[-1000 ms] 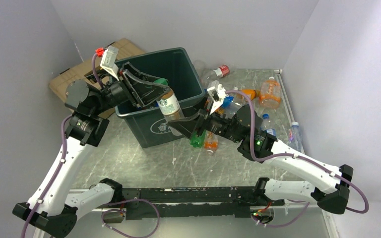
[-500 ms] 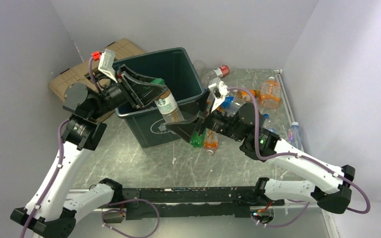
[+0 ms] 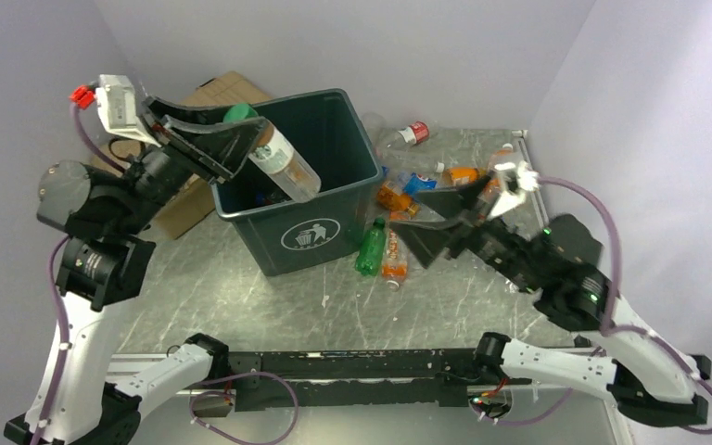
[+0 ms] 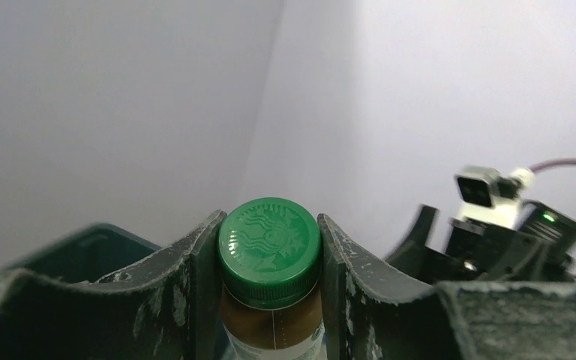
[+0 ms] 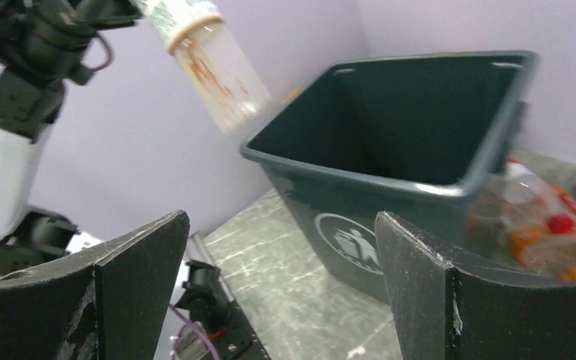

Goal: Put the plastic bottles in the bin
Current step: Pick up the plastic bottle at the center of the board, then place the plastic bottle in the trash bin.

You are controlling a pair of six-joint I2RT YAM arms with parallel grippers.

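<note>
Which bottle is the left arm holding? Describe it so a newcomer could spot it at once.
Find the dark green bin on the table. Tilted above its opening hangs a clear bottle, clamped at the neck by the left gripper. It alone is in the air, and it has a green cap.

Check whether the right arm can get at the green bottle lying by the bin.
Probably yes. The right gripper is open and empty, high above the table with nothing between it and the green bottle. An orange bottle lying beside it and the bin may crowd the grasp.
</note>
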